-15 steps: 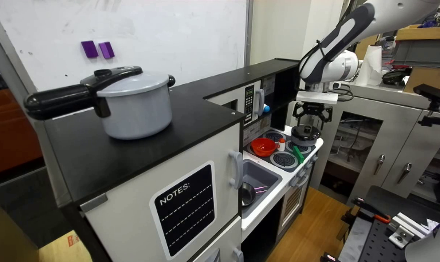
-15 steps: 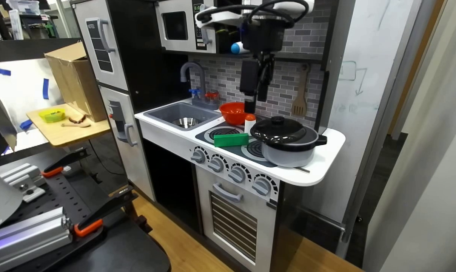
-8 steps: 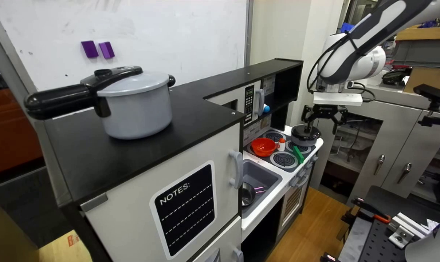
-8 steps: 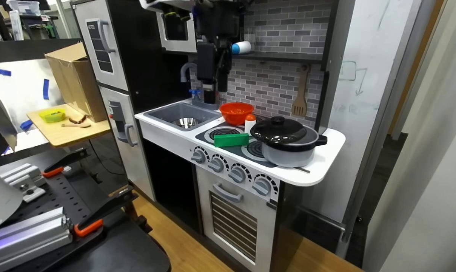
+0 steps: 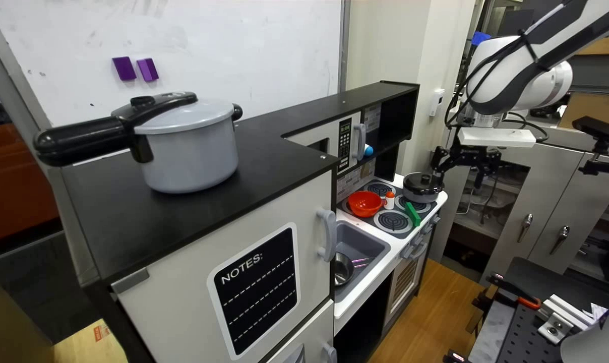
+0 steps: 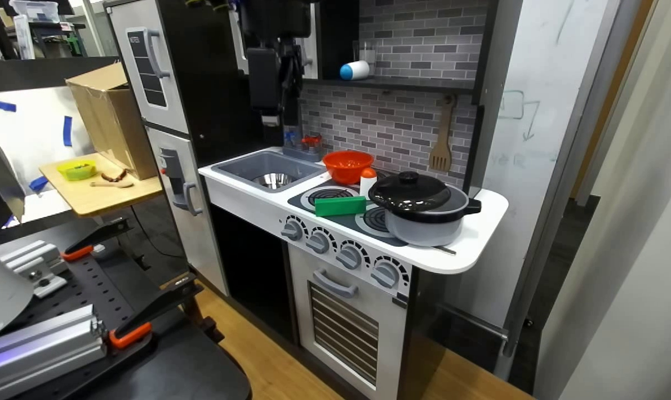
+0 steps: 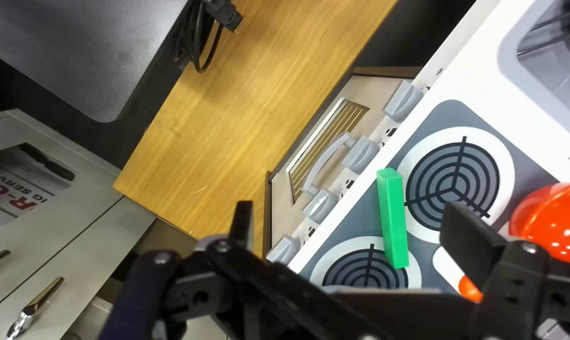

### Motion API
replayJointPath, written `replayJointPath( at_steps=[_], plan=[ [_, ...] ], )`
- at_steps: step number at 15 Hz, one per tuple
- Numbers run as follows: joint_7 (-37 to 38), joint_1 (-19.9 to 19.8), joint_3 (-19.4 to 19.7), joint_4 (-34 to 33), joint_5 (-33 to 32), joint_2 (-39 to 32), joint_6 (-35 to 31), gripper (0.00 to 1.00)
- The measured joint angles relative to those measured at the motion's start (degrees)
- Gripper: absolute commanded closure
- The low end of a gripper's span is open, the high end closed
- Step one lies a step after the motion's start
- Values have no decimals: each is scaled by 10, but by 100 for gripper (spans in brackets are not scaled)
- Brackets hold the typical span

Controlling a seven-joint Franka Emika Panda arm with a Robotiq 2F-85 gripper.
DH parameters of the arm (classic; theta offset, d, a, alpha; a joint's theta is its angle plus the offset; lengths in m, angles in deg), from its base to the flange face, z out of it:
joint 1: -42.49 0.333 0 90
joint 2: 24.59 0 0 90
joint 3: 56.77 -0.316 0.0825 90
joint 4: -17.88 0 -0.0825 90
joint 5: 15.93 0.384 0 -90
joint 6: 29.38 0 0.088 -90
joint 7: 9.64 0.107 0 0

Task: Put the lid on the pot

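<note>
The small grey pot (image 6: 424,229) stands on the stove's right front part and also shows in an exterior view (image 5: 419,196). A glossy black lid (image 6: 410,193) with a knob lies on it, shifted to one side. A grey strip inside the pot's black rim shows at the right. The lid also shows in an exterior view (image 5: 425,185). My gripper (image 5: 458,177) is open and empty, raised and apart from the pot. It shows edge-on above the sink in an exterior view (image 6: 273,119). In the wrist view the open fingers (image 7: 356,230) frame the stove; the pot cannot be made out there.
A green block (image 6: 340,206), a white shaker with orange top (image 6: 367,183) and a red bowl (image 6: 347,166) stand beside the pot. The sink (image 6: 235,169) holds a metal pan (image 6: 274,179). A shelf (image 6: 413,83) juts out above. A large pot (image 5: 188,151) stands on the cabinet.
My open gripper has moved away from the pot, to the right in an exterior view and to the left in the other exterior view. The pot and lid have not moved.
</note>
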Motion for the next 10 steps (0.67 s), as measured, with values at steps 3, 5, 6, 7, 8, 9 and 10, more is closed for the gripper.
replayJointPath(
  at_steps=[3,5,6,7,8,9,10],
  plan=[
    [-2,0,-3,3,0,5,0,0],
    [-2,0,-3,3,0,5,0,0],
    [-2,-1,-3,3,0,5,0,0],
    [-2,-1,-3,3,0,5,0,0],
    [-2,-1,-3,3,0,5,0,0],
    [-2,-1,-3,3,0,5,0,0],
    [-2,-1,-3,3,0,5,0,0]
  ],
)
